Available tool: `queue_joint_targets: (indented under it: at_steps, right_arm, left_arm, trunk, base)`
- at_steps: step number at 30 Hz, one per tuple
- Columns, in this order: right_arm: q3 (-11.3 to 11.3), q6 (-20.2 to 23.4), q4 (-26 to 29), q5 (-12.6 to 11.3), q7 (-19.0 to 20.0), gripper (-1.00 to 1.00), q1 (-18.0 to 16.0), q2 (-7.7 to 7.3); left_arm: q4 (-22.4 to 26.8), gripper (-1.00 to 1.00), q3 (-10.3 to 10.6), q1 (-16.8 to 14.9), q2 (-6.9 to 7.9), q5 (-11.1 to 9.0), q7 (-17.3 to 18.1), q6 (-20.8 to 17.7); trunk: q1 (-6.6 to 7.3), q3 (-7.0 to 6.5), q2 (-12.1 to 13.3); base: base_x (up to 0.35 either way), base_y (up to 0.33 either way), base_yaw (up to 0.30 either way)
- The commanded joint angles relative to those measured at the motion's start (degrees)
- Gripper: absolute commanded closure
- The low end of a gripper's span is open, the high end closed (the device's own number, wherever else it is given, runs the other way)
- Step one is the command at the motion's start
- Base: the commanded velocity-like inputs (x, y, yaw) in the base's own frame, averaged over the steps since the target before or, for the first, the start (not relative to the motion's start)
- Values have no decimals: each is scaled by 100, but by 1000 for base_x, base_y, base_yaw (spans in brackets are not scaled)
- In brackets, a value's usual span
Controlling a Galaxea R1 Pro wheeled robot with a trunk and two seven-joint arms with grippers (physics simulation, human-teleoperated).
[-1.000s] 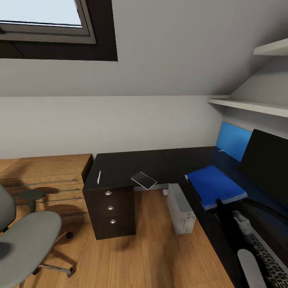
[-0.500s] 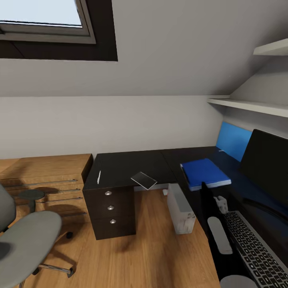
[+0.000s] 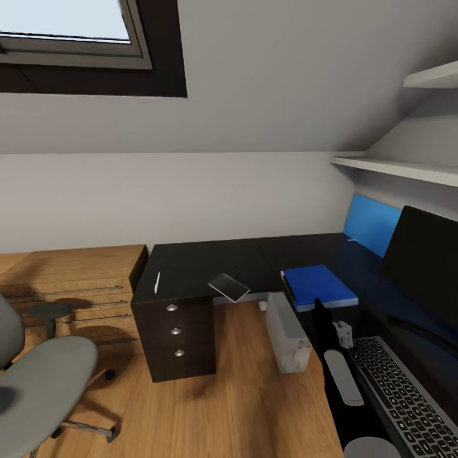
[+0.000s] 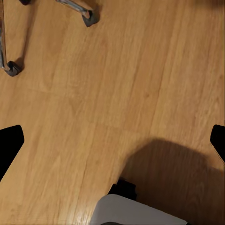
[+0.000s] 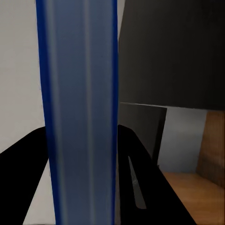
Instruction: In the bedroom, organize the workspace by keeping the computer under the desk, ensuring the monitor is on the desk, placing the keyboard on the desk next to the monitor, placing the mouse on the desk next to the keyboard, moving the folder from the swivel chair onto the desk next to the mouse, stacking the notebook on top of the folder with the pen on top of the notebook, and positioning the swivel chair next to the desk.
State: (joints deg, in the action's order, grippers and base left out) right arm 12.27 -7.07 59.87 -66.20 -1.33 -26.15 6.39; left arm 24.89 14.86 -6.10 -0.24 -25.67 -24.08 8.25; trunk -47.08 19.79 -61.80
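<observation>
Clearly the right gripper [image 5: 82, 140] has its jaws clamped on the blue folder [image 3: 318, 286], held just over the table [image 3: 210, 261] beyond the keyboard [image 3: 397, 394]. It should be lowered flat and level before letting go, leaving its top clear for the notebook [image 3: 229, 287]; the left gripper's jaws [image 4: 112, 140] hang spread above the floor [image 4: 117, 79].

Daylight is coming in through a dark-framed skylight [image 3: 70, 32] set in the grey sloped ceiling [image 3: 286, 70]. A pale wall [image 3: 191, 197] is running below it, meeting a low wooden chest of drawers [image 3: 70, 280] on the left. Two white shelves [image 3: 394, 166] are jutting out on the right above a blue panel [image 3: 371, 222]. Light wood floor [image 3: 242, 401] is stretching underfoot, catching soft shadows.
</observation>
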Motion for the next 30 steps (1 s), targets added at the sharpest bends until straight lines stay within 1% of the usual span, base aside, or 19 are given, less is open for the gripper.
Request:
queue_joint_targets:
  at_steps: [1,2,3,6,11,12,14,16,18,20,22,25,30]
  right_arm:
    - [0,-13,-14,-50,-9,100,-4,3]
    - [-2,-13,-44,-50,-9,100,-4,3]
    - [-5,-14,-91,-51,-8,100,-4,3]
    - [2,-16,-105,-47,-10,100,-4,-2]
    - [44,-14,-107,-49,-16,100,-4,-26]
    - [11,-6,-140,-82,-30,100,5,-42]
    - [-54,-6,-207,-154,-21,100,-1,11]
    - [-119,-6,-273,-156,-21,100,-1,11]
    - [-174,-5,-338,-95,-25,100,-1,21]
    - [-106,-5,-359,-33,-30,100,-3,-10]
    - [-39,-5,-371,-22,-33,100,-3,-38]
    - [60,-8,-377,-18,-34,100,-4,-52]
    - [225,-13,-384,-16,-34,100,-3,-58]
  left_arm:
    - [-1,-100,67,-5,3,-61,-35,42]
    - [-1,-100,129,-5,1,-61,-37,56]
    - [-7,-100,421,-5,-2,-67,-55,84]
    - [-10,-100,586,-5,-2,-69,-73,96]
    - [-10,-100,604,-5,-3,-70,-79,97]
    - [16,-100,571,-5,-36,-78,-45,131]
    - [57,-100,594,-5,-92,-83,-72,194]
    - [57,-100,594,-5,-92,-83,-72,258]
    - [76,-100,597,-5,-123,-85,-82,260]
    - [141,-100,575,-5,-163,-91,-86,299]
    - [207,-100,562,-5,-177,-99,-82,363]
    - [297,-100,559,-5,-185,-103,-80,429]
    - [313,-100,562,-5,-193,-105,-79,447]
  trunk:
    - [-2,7,-4]
    - [-2,7,-4]
    - [-2,7,-4]
    - [-2,7,-4]
    - [-2,7,-4]
    - [-2,7,-4]
    - [-2,7,-4]
    - [-2,7,-4]
    - [-24,25,-44]
    - [-68,61,-124]
    - [-111,96,-205]
    - [-177,150,-325]
    - [-287,240,-525]
  base:
    - [180,0,0]
    - [234,0,0]
    - [304,0,0]
    - [318,0,0]
    - [328,-28,0]
    - [0,0,0]
    - [0,0,0]
    - [0,0,0]
    - [0,0,0]
    - [0,0,0]
    - [0,0,0]
    - [0,0,0]
    - [0,0,0]
